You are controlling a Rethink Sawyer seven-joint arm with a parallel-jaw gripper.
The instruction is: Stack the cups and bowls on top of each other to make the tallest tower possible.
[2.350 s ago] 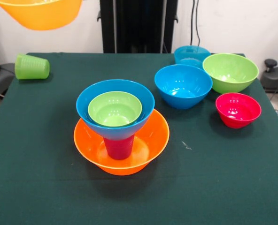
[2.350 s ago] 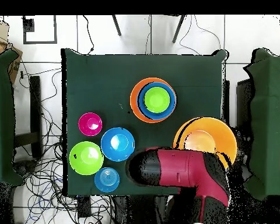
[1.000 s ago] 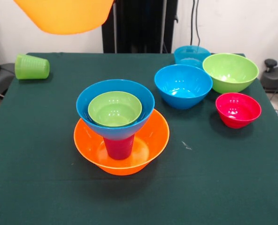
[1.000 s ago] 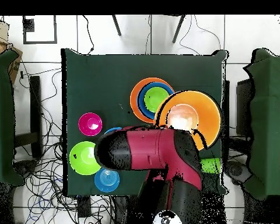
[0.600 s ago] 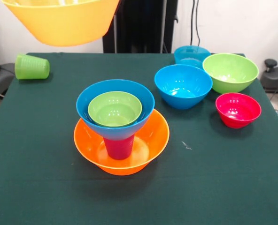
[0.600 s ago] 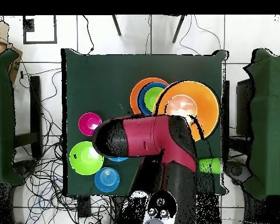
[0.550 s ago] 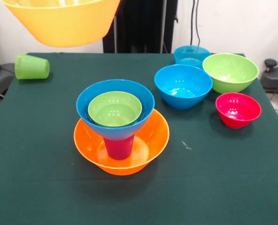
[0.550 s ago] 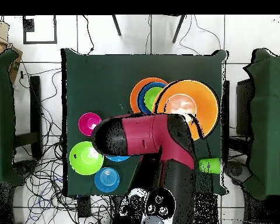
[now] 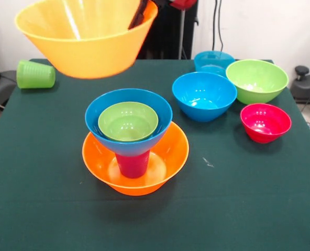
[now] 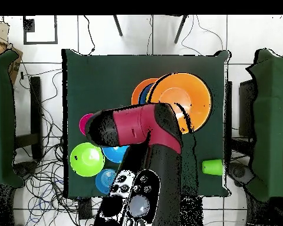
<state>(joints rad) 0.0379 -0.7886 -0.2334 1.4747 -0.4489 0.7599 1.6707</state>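
Observation:
A large orange bowl [image 9: 87, 39] hangs tilted in the air, above and behind the tower. My gripper [image 9: 140, 14] is shut on its right rim, with a dark finger reaching inside. The tower is an orange bowl [image 9: 165, 157] on the cloth, an upturned purple-magenta cup [image 9: 131, 164] in it, a blue bowl [image 9: 100, 112] on the cup and a lime green bowl [image 9: 128, 121] nested inside. From overhead the held orange bowl [image 10: 180, 101] overlaps most of the tower [image 10: 141, 93]. A light green cup [image 9: 35, 74] lies on its side at the far left corner.
Four bowls stand apart on the right: blue [image 9: 204, 96], teal-blue [image 9: 213, 61], lime green [image 9: 257, 79] and red-pink [image 9: 265, 122]. Overhead, the red arm [image 10: 141, 126] covers part of these bowls. The green cup [image 10: 212, 166] lies near the table's edge.
The held orange bowl has moved across toward the tower; overhead it now overlaps the tower. The arm swung with it. The tower and loose bowls have not moved.

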